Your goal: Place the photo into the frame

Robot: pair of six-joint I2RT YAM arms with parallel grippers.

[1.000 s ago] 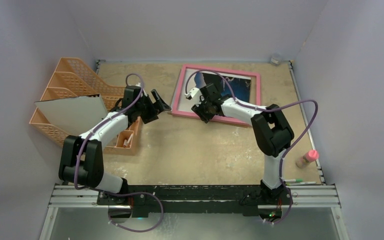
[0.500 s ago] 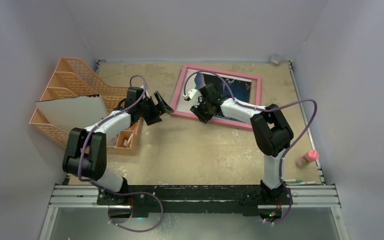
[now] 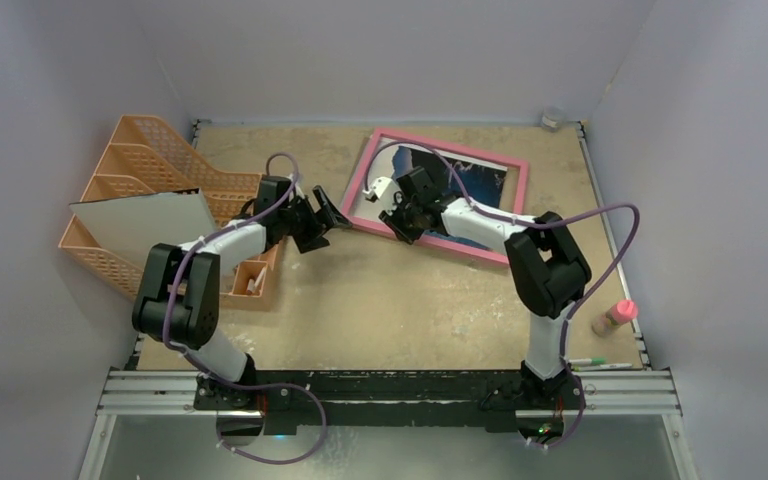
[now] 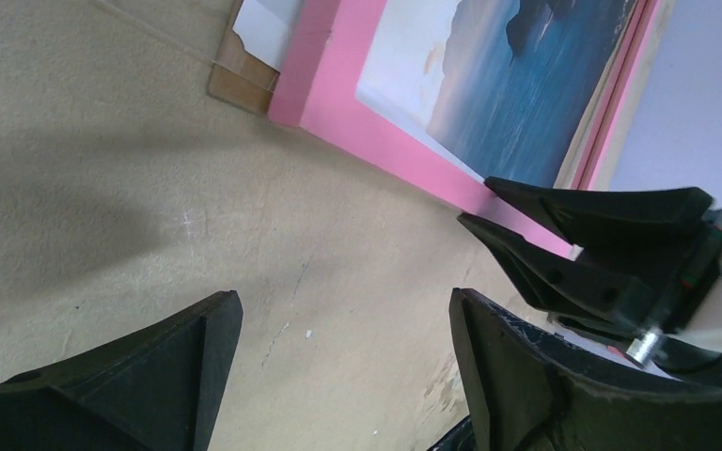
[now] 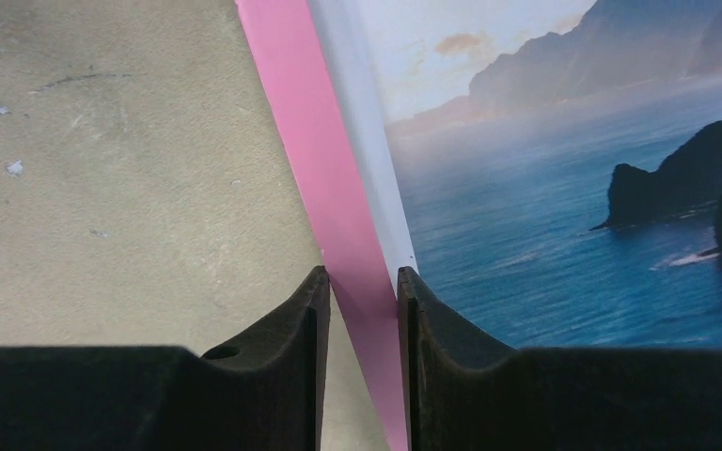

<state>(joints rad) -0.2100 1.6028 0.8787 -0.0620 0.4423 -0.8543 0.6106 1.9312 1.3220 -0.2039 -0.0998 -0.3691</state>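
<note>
Two black fingers (image 5: 287, 362) of the right gripper (image 5: 362, 282) sit close together, clamped across the pink border of the frame (image 5: 291, 94), which fills the narrow gap between them. One finger is on the table (image 5: 103, 188) side and the other on the pane side. Just past the inner finger lies the photo (image 5: 564, 235), blue sea and headlands face up inside the frame, with a white strip between print and border.

The left gripper (image 4: 343, 299) has its fingers (image 4: 150, 376) spread wide with nothing between them. It is over bare table, just short of the frame's near edge and close to the right gripper. In its view a corner of a brown board (image 4: 240, 70) shows beside the frame's corner; whether it lies under the frame I cannot tell.

From above, the frame lies skewed at the far middle-right of the table, its near-left corner toward the left gripper, and both arms reach inward to it. Left of the left arm stands an orange rack (image 3: 140, 150) with a greyish-white sheet (image 3: 140, 225) against it. A pink-capped bottle (image 3: 615, 317) stands at the table's right edge, near some pens (image 3: 595, 363).
</note>
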